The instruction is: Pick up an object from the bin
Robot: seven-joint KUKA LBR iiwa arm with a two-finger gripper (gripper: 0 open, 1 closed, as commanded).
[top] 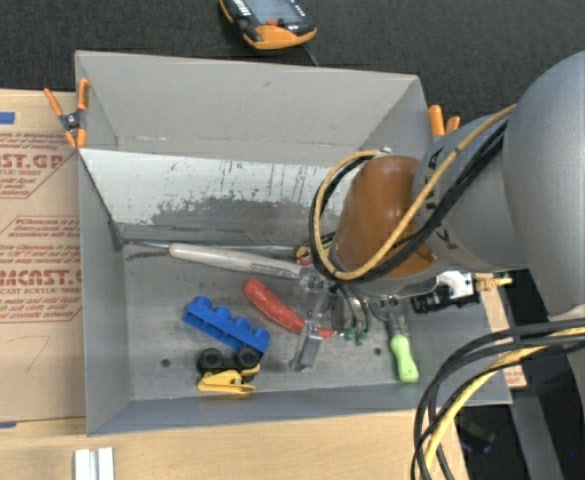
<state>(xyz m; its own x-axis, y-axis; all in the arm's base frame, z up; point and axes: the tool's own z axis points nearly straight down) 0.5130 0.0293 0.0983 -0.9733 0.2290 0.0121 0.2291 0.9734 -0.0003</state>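
Red-handled tool (272,306): lies slantwise on the bin floor, its nearer end right at the gripper, its handle running off up and to the view's left.
Gripper (312,340): sits low over the floor of the grey bin (102,298), at the red tool's tip. How far open it is cannot be told beneath the cables (322,208) and orange wrist cover (377,208), and nothing is seen in its hold.
Green-handled tool (404,356): near the gripper on the view's right, apart from it, towards the front wall.
Blue toy brick (226,328): just past the red tool on the gripper's left, close beside the handle. Whether they touch cannot be told.
Black-and-yellow toy (224,371): farther left and lower, just beside the brick's lower edge.
Long silver tool (232,258): farthest off, above and left of the gripper, along the foot of the back slope.
Step in hand: the grasp stage, by the look of it, with the gripper low at the red tool and no lift begun.
Next move: likely a firm closing across the tool's slim end, then a straight lift that clears the brick and keeps the long handle from swinging loose.
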